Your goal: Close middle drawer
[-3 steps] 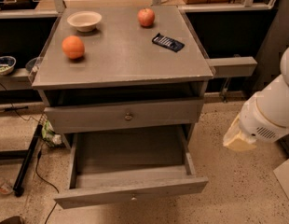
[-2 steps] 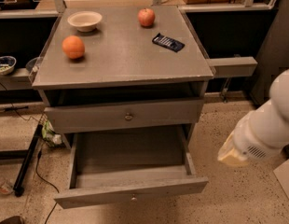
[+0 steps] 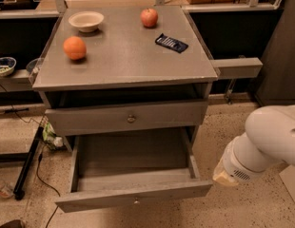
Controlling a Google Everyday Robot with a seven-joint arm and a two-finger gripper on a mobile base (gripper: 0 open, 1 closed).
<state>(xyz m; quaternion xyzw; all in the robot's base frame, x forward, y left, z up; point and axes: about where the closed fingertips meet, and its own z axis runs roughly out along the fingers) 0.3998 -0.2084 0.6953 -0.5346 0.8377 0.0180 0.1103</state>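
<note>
The middle drawer is pulled far out below the taller drawer front. It is wide, shallow, grey and empty inside, and a small round knob sits at the centre of its slim front. My white arm comes in from the right. Its gripper end hangs low, just right of the drawer's front right corner and apart from it.
On the cabinet top lie an orange, a white bowl, an apple and a dark calculator. A grey shelf arm sticks out to the right. Cables and a black stand leg lie on the floor at the left.
My arm has moved down and to the left, closer to the open drawer's front right corner. The drawer has not moved.
</note>
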